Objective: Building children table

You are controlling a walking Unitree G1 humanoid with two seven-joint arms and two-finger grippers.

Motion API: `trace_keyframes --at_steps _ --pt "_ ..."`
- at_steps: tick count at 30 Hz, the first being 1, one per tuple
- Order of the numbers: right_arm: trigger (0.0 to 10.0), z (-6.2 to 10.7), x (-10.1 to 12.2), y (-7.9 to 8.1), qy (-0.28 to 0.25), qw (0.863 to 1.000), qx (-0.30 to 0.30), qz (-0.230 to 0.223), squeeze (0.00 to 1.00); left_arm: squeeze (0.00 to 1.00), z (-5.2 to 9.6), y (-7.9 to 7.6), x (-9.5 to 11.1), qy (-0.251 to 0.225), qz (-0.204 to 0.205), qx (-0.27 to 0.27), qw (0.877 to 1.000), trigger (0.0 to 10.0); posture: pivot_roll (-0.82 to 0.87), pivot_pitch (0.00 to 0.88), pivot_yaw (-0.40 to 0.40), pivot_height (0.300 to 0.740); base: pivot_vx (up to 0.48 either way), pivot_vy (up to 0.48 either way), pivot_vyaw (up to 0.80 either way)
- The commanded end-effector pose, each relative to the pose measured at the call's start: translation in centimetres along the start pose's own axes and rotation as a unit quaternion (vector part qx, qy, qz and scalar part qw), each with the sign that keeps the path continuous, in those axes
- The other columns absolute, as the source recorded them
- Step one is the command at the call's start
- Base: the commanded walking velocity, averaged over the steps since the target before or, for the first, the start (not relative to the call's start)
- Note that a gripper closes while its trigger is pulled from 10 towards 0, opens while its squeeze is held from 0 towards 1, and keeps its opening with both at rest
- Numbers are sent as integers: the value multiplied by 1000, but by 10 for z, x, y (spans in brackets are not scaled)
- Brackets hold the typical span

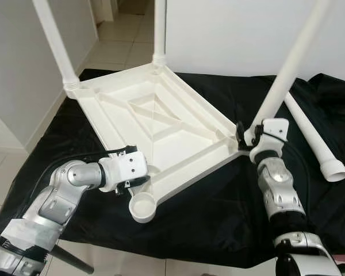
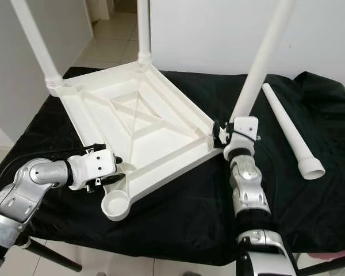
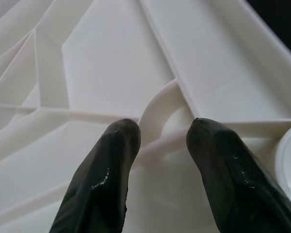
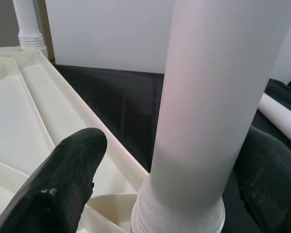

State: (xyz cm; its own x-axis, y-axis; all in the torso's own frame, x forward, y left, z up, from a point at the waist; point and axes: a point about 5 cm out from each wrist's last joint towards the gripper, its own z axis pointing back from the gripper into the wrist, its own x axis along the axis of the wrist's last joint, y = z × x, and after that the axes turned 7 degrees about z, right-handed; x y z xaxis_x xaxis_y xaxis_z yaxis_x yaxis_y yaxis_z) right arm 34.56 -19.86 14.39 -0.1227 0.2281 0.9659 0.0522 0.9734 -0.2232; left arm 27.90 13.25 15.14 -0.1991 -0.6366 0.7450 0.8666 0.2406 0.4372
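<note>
I see the white tabletop (image 1: 155, 123) lying upside down on the black cloth (image 1: 218, 218) that covers the worktop, filling the centre of the head views. Three legs stand in its corner sockets: one at upper left (image 1: 54, 43), one at top centre (image 1: 159, 29), one rising toward the upper right (image 1: 293, 57). The near corner socket (image 1: 142, 207), low centre of frame, holds no leg. A fourth leg (image 1: 316, 138) lies loose on the cloth at the right edge, well apart from the tabletop.

Left gripper (image 3: 162, 141) sits at the tabletop's near-left edge, just beside the open socket. In the left wrist view its fingers (image 3: 104, 179) stand apart over a curved rib of the underside; I cannot tell whether they touch it.

Right gripper (image 1: 247, 136) is at the right corner, at the base of the upper-right leg. In the right wrist view its fingers (image 4: 63, 184) sit on either side of that leg (image 4: 208, 107), just above its threaded collar; whether they press on it I cannot tell
</note>
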Motion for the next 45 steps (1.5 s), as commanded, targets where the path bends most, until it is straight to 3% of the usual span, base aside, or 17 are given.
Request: trace_keyframes --at_steps 1,7,18,24,29,35,40,42,45 --pt "10000 -5 1 17 -1 999 46 -10 0 0 -3 -18 7 -4 -7 -128 992 10000 -59 0 18 740 0 0 0" --pt "10000 -24 7 30 2 998 66 -14 0 0 -7 -23 22 -23 -8 -154 988 10000 -60 0 27 740 0 0 0" --pt "10000 -17 -6 25 12 1000 -3 -25 0 0 -13 -12 29 -30 -14 -120 992 10000 -63 0 31 740 0 0 0" --pt "10000 12 -14 6 -21 994 -103 -31 0 0 -11 19 39 -66 15 -40 997 10000 -75 0 39 740 0 0 0" --pt "10000 30 -16 2 -29 991 -127 -29 0 0 -6 38 39 -76 26 4 997 10000 -77 0 37 740 0 0 0" --pt "10000 46 -16 3 -39 991 -127 -31 0 0 0 50 35 -68 30 34 997 10000 -76 0 35 740 0 0 0" --pt "10000 72 -12 11 -57 993 -99 -43 0 0 10 66 19 -29 10 65 997 10000 -75 0 36 740 0 0 0" --pt "10000 72 -12 11 -57 993 -99 -43 0 0 10 66 19 -29 10 65 997 10000 -75 0 36 740 0 0 0" --pt "10000 86 -9 16 -62 994 -76 -45 0 0 16 72 3 11 -6 74 997 10000 -79 0 41 740 0 0 0"
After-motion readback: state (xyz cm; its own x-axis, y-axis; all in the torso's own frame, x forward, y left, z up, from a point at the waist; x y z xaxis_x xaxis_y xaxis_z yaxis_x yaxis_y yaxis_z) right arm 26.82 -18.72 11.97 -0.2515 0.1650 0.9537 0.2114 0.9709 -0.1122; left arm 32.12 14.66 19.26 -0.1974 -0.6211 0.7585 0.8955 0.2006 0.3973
